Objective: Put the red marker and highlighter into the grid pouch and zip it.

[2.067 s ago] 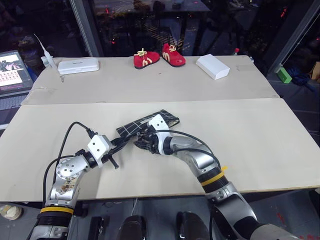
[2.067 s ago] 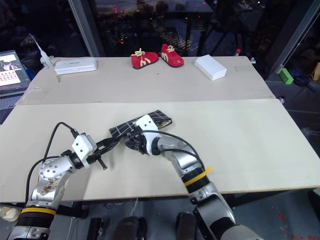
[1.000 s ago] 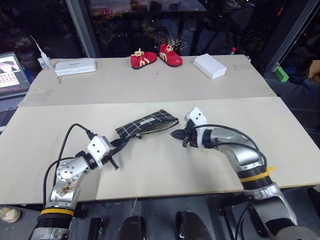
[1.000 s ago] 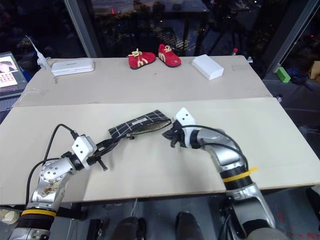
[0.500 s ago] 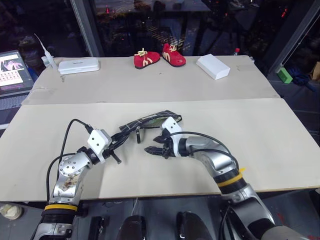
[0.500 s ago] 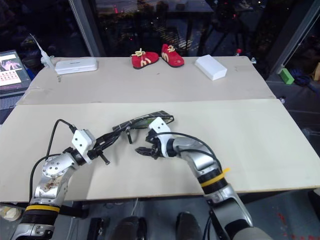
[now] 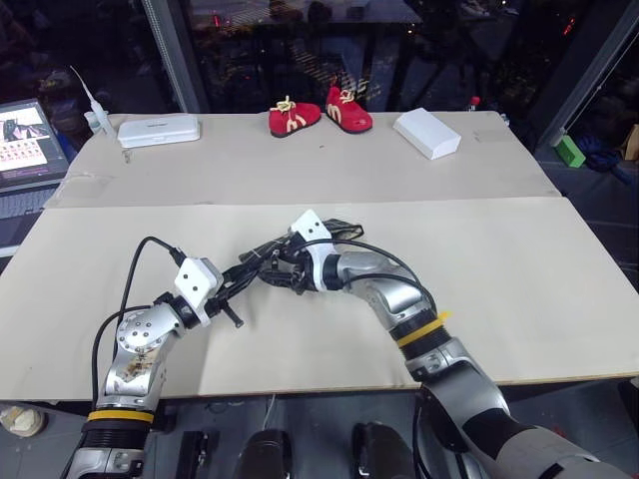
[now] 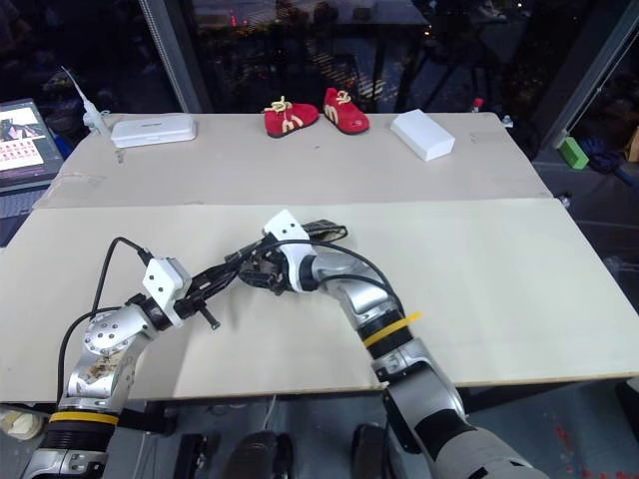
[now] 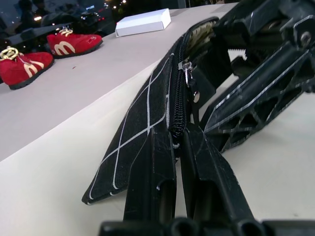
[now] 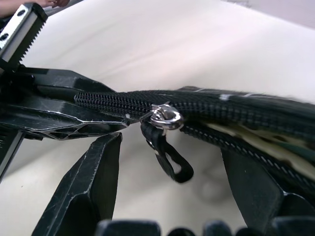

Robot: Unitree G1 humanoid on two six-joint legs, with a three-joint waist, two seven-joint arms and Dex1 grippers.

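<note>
The middle of the table [image 7: 519,289] is taken up by the grid pouch [image 7: 262,258], while wide bare board is left to both sides and in front.

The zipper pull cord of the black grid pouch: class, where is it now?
In the right wrist view, the black looped zipper pull cord hangs from its silver slider between the right tool's open fingers, beside the left tool pinching the black grid-lined fabric pouch's end.

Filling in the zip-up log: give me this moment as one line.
stage: zipping | left gripper: shut on grid pouch end | right gripper: open, straddling zipper pull cord | zipper: partly open
</note>
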